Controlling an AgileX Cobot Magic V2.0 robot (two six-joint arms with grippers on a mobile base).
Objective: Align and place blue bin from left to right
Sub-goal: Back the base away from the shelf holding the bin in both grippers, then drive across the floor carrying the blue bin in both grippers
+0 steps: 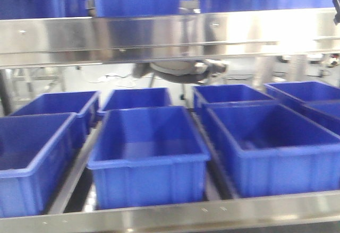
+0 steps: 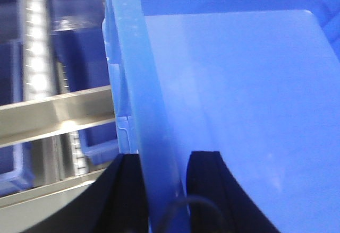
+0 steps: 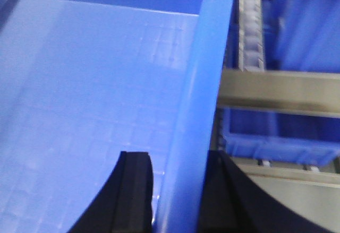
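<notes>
Two grippers held the bin [image 2: 239, 84] by its side walls.
Jaws of the left gripper [image 2: 164, 158] clenched one rim; those of the right gripper [image 3: 174, 161] clenched the opposite rim.

- Left gripper [image 2: 163, 190] straddles blue bin [image 2: 144, 95] wall; bin inside to its right, shelf rail [image 2: 53, 116] to its left.
- Right gripper [image 3: 178, 196] straddles wall; inside left, rail right.

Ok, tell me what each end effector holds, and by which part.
The blue bin. The left end effector pinches the rim of one wall, the right end effector the rim of another, each with one finger inside and one outside.
</notes>
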